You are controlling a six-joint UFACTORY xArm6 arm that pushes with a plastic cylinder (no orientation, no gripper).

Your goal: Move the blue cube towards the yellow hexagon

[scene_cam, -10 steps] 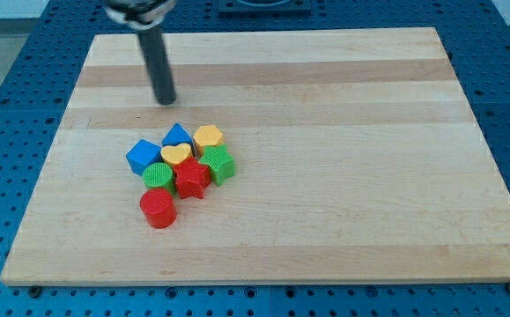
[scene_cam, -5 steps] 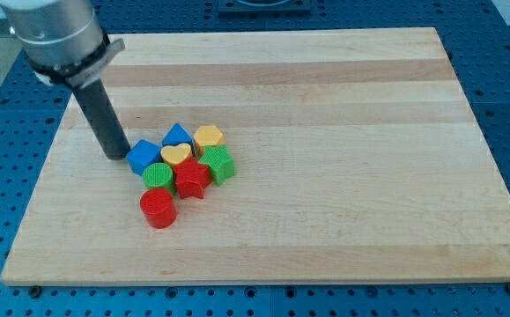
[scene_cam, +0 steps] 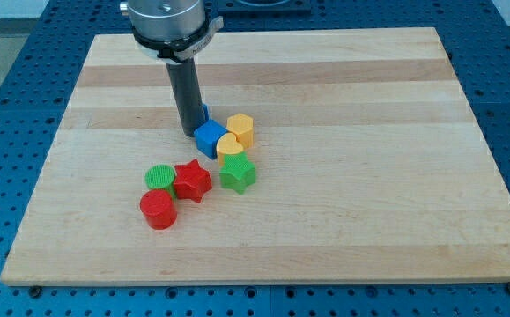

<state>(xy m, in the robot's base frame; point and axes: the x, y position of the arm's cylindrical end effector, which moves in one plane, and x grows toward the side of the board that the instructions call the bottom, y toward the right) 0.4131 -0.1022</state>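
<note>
Touching my tip at its lower right: blue cube; just beyond, yellow hexagon. No jaws on end effector, only rod.

Around me lies a pale wooden board resting on a blue perforated table. Left of the frame's centre sits a green cylinder, touching a red star on its right. Just below the cylinder stands a red cylinder. Right of the red star, a little apart, is a green star. Above the green star is a yellow heart (its lower part hidden); the two look to be touching.
</note>
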